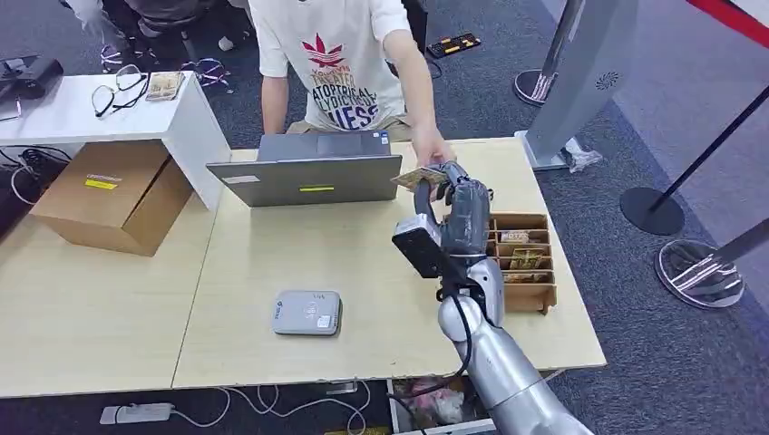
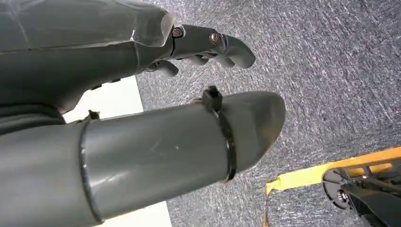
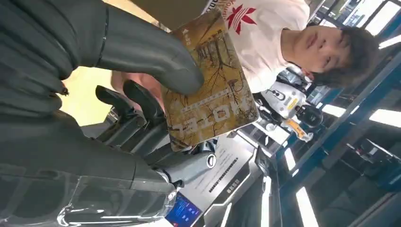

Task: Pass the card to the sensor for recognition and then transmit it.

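On a pale wood bench (image 1: 272, 263) over grey carpet, a grey sensor (image 1: 307, 313) lies lower centre. Right of it, the right robot hand (image 1: 446, 195) grasps a yellow-brown card (image 1: 417, 177) printed with bare trees, at a person's hand (image 1: 430, 147). The left robot hand (image 2: 208, 45) is open, holding nothing.

High head view down over table (image 1: 299, 272); wrist views close behind hands, right sharing card (image 3: 208, 85).
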`<state>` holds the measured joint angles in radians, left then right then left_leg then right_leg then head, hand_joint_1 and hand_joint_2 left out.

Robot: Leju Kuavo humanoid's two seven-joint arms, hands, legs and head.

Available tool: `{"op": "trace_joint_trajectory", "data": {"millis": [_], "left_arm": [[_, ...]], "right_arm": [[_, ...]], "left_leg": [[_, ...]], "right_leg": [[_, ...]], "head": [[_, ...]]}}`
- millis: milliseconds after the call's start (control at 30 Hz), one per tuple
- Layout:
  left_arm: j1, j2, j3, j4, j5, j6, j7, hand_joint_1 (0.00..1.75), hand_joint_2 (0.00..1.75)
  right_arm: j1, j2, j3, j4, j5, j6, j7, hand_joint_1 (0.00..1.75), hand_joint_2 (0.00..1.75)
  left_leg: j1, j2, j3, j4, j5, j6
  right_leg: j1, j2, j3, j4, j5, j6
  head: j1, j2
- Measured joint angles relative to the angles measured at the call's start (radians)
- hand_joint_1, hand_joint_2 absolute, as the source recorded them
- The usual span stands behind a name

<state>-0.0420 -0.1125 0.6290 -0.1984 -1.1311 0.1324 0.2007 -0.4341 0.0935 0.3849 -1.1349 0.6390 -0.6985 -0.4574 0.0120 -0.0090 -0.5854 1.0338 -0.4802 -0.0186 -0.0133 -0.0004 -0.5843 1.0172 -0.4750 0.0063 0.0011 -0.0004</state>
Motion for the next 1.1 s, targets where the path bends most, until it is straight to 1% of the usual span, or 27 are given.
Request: {"op": "trace_joint_trajectory", "data": {"millis": [100,167,200,233,333,400,500,600,900,1100], "left_arm": [[0.0,0.0,0.003,0.0,0.0,0.001,0.0,0.0,0.0],[0.0,0.0,0.005,0.0,0.002,0.002,0.0,0.0,0.0],[0.0,0.0,0.005,0.0,0.002,0.002,0.0,0.0,0.0],[0.0,0.0,0.006,0.0,0.003,0.003,0.0,0.0,0.0],[0.0,0.0,0.008,0.0,0.006,0.003,0.0,0.0,0.0],[0.0,0.0,0.009,0.0,0.006,0.003,0.0,0.0,0.0],[0.0,0.0,0.012,0.0,0.006,0.003,0.0,0.0,0.0],[0.0,0.0,0.015,0.0,0.006,0.003,-0.001,0.0,0.0],[0.0,0.001,0.024,0.0,0.006,0.003,-0.003,0.0,0.0],[0.0,0.003,0.029,0.0,0.01,0.0,-0.006,0.0,0.0]], "right_arm": [[0.0,0.0,0.0,0.0,-0.017,0.0,-0.002,1.75,1.75],[0.0,0.0,0.005,0.0,-0.074,0.006,0.007,1.75,1.75],[-0.001,0.0,0.011,-0.001,-0.11,0.02,0.013,1.75,1.75],[0.0,0.0,0.018,-0.003,-0.145,0.037,0.019,1.75,1.75],[-0.001,-0.002,0.053,-0.019,-0.249,0.118,0.038,1.73,1.75],[-0.001,-0.005,0.08,-0.029,-0.292,0.164,0.051,1.75,1.75],[-0.002,-0.008,0.121,-0.038,-0.333,0.231,0.068,1.75,1.75],[-0.003,-0.011,0.17,-0.036,-0.349,0.281,0.078,1.75,1.75],[-0.027,-0.011,0.297,0.053,-0.396,0.354,0.092,1.75,1.75],[-0.042,-0.008,0.352,0.126,-0.414,0.36,0.112,1.75,1.75]], "left_leg": [[0.0,0.0,0.0,0.0,0.0,0.0],[0.0,0.0,0.0,0.0,0.0,0.0],[0.0,0.0,0.0,0.0,0.0,0.0],[0.0,0.0,0.0,0.0,0.0,0.0],[0.0,0.0,0.0,0.0,0.0,0.0],[0.0,0.0,0.0,0.0,0.0,0.0],[0.0,0.0,0.0,0.0,0.0,0.0],[0.0,0.0,0.0,0.0,0.0,0.0],[0.0,0.0,0.0,0.0,0.0,0.0],[0.0,0.0,0.0,0.0,0.0,0.0]], "right_leg": [[0.0,0.0,0.0,0.0,0.0,0.0],[0.0,0.0,0.0,0.0,0.0,0.0],[0.0,0.0,0.0,0.0,0.0,0.0],[0.0,0.0,0.0,0.0,0.0,0.0],[0.0,0.0,0.0,0.0,0.0,0.0],[0.0,0.0,0.0,0.0,0.0,0.0],[0.0,0.0,0.0,0.0,0.0,0.0],[0.0,0.0,0.0,0.0,0.0,0.0],[0.0,0.0,0.0,0.0,0.0,0.0],[0.0,0.0,0.0,0.0,0.0,0.0]], "head": [[0.0,0.0],[0.0,0.0],[0.0,0.0],[0.0,0.0],[0.0,0.0],[0.0,0.0],[0.0,0.0],[0.0,0.0],[0.0,0.0],[0.0,0.0]]}}
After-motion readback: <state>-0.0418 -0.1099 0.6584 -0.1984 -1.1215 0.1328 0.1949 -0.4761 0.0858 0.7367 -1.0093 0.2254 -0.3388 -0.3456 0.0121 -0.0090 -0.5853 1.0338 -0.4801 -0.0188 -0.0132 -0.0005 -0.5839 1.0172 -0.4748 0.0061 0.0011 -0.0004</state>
